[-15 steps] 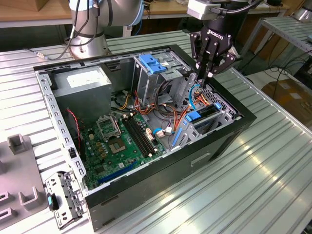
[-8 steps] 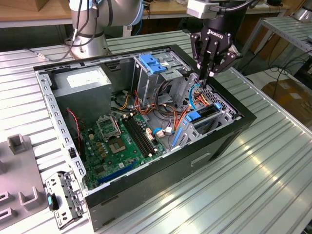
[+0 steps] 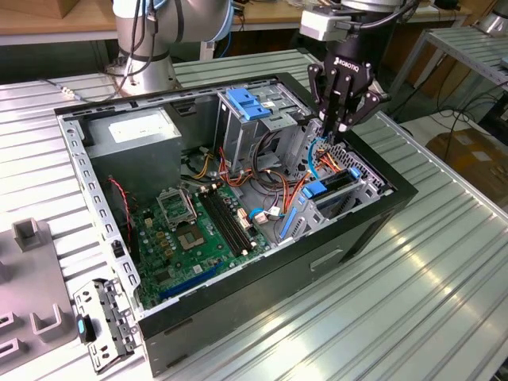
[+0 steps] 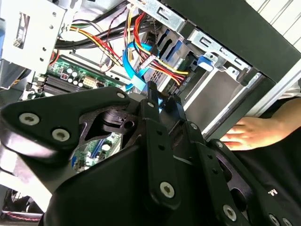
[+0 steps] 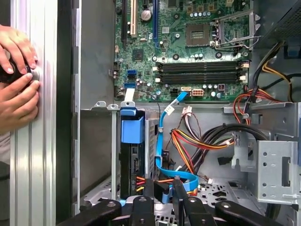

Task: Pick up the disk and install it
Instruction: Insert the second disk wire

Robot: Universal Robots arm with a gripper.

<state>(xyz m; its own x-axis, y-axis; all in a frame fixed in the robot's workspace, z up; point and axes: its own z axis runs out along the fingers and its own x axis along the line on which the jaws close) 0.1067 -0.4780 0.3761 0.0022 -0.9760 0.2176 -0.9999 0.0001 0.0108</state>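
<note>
The disk (image 3: pixel 327 190) stands on edge in the lower drive bay of the open computer case (image 3: pixel 373 218), near the exterior view's right. Its blue side rail (image 5: pixel 132 129) caps the dark drive body (image 5: pixel 131 162) in the first wrist view. My gripper (image 3: pixel 333 131) hangs just above and behind that bay, over the cable bundle. Its fingers are shut on the plug of a flat blue data cable (image 5: pixel 162 190); in the second wrist view the blue plug (image 4: pixel 162 101) shows between the fingertips (image 4: pixel 151 92). The plug is held apart from the disk, beside the bay.
Orange, yellow and black power wires (image 5: pixel 197 141) crowd the space beside the bay. A metal cage with a bare blue bracket (image 3: pixel 250 103), a grey power supply box (image 3: pixel 131 131) and the motherboard (image 3: pixel 198 230) fill the case. A person's hands (image 5: pixel 16 80) rest on the ribbed table beside the case.
</note>
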